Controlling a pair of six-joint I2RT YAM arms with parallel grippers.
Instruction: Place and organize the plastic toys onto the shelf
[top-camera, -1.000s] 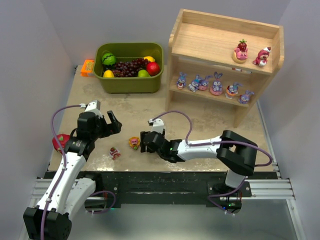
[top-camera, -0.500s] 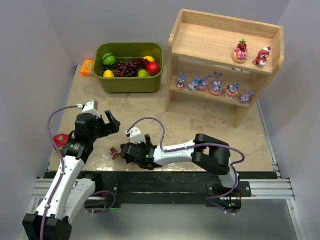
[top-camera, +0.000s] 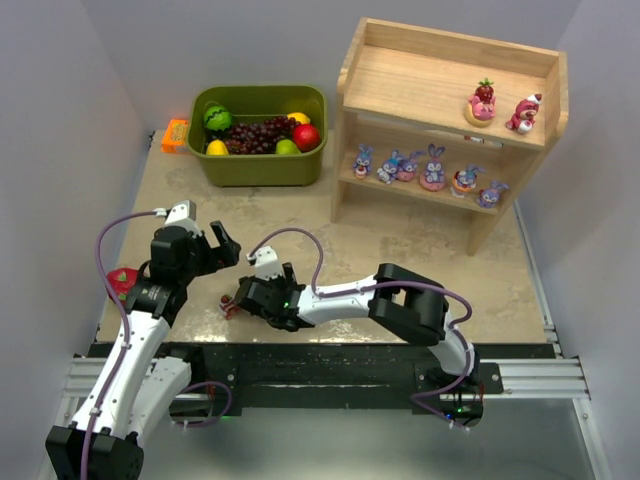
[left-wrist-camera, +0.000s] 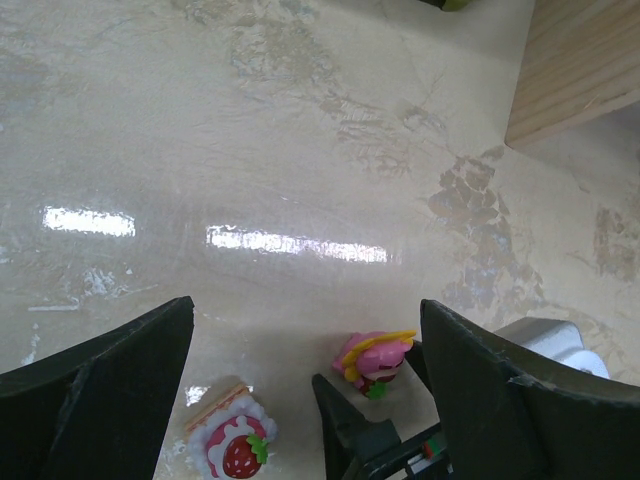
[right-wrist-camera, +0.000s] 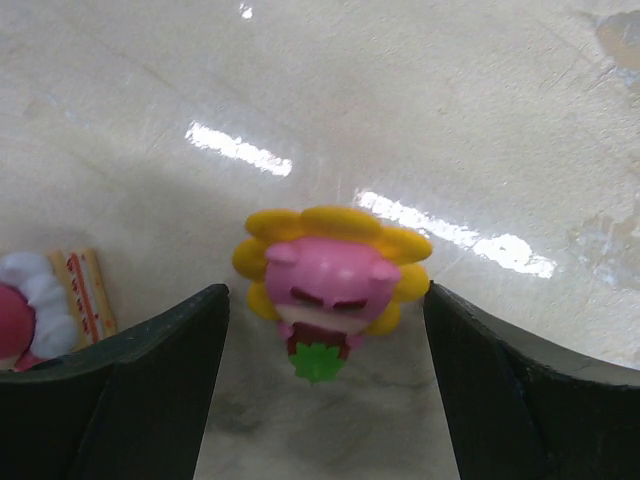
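Note:
A pink bear with a yellow flower top stands on the table between the fingers of my open right gripper, untouched by either. Just left of it is a strawberry-topped toy on a cake-like base. In the top view the right gripper covers the flower bear, and the strawberry toy shows at its tip. My left gripper hovers open behind them and holds nothing; its view shows the flower bear and the strawberry toy. The wooden shelf holds two pink toys above and several bunnies below.
An olive-green bin of fake fruit stands at the back left, with a small orange object beside it. A pink-red dragon fruit lies by the left arm. The shelf's foot shows in the left wrist view.
My right arm has swung left across the table and now straddles the flower bear, jaws wider than a second ago. The left gripper has barely moved.

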